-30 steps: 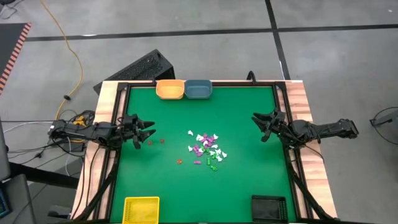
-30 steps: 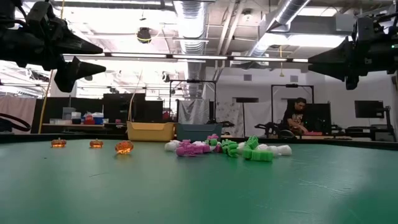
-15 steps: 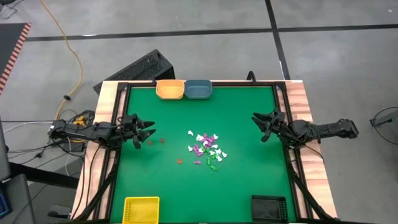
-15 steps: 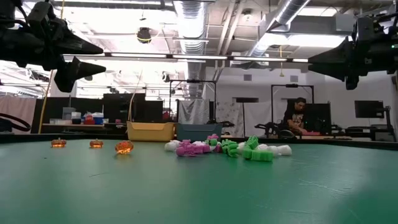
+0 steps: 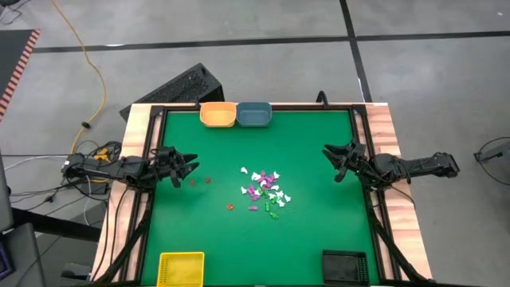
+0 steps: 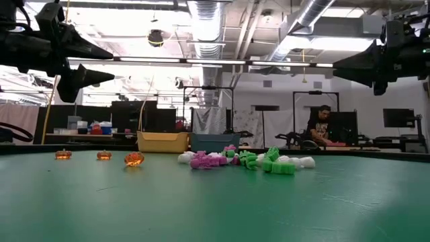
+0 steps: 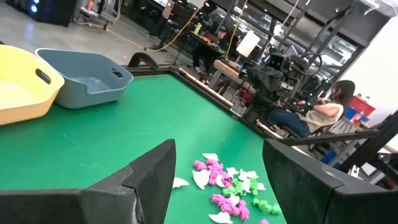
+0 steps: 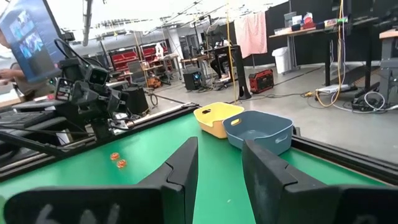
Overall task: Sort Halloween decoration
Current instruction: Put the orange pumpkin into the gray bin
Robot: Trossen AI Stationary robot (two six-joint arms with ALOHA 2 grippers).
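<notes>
The Halloween decoration is a loose pile of tiny white, purple and green trinkets (image 5: 263, 191) lying on the green mat near the table's middle, also seen in the low view (image 6: 242, 160) and the left wrist view (image 7: 230, 186). A few orange-red trinkets (image 5: 199, 181) lie apart toward the left, with one more (image 5: 229, 206) nearer the pile. My left gripper (image 5: 187, 166) hovers open above the mat at the left edge, just left of the orange ones. My right gripper (image 5: 331, 163) hovers open at the right edge, well clear of the pile.
An orange-yellow bowl (image 5: 217, 114) and a blue bowl (image 5: 254, 115) sit side by side at the far edge. A yellow tray (image 5: 181, 269) stands at the near left corner and a black tray (image 5: 345, 265) at the near right. A person sits in the room beyond (image 6: 321, 128).
My left gripper has stayed at the left edge. The trinkets and my right gripper have kept still.
</notes>
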